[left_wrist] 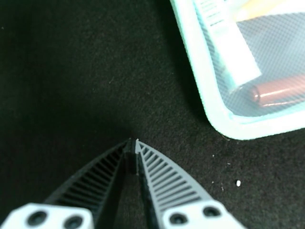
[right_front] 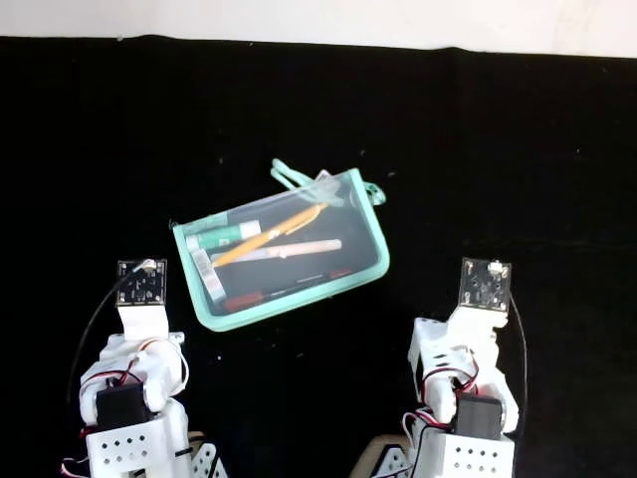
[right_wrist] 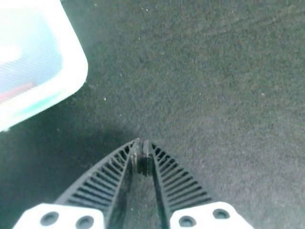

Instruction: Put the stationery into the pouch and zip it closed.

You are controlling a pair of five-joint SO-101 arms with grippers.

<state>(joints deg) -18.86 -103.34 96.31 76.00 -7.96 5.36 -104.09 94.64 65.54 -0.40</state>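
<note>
We find the pouch lying flat near the middle of the black counter, its long side tilted toward 2 o'clock. The stationery shows through its clear face: an orange pencil, a green marker and other pens, all inside the teal rim. A small loop sits at the pouch's 1 o'clock corner, and from there we judge the zip is drawn to its end, though the teeth are too small to read.

The left pincer is pressed together with nothing in it, just beside the pouch's 7 o'clock corner. The right pincer, tips likewise touching and empty, rests near the 5 o'clock corner. We read both as parked clear because little is left to do.
</note>
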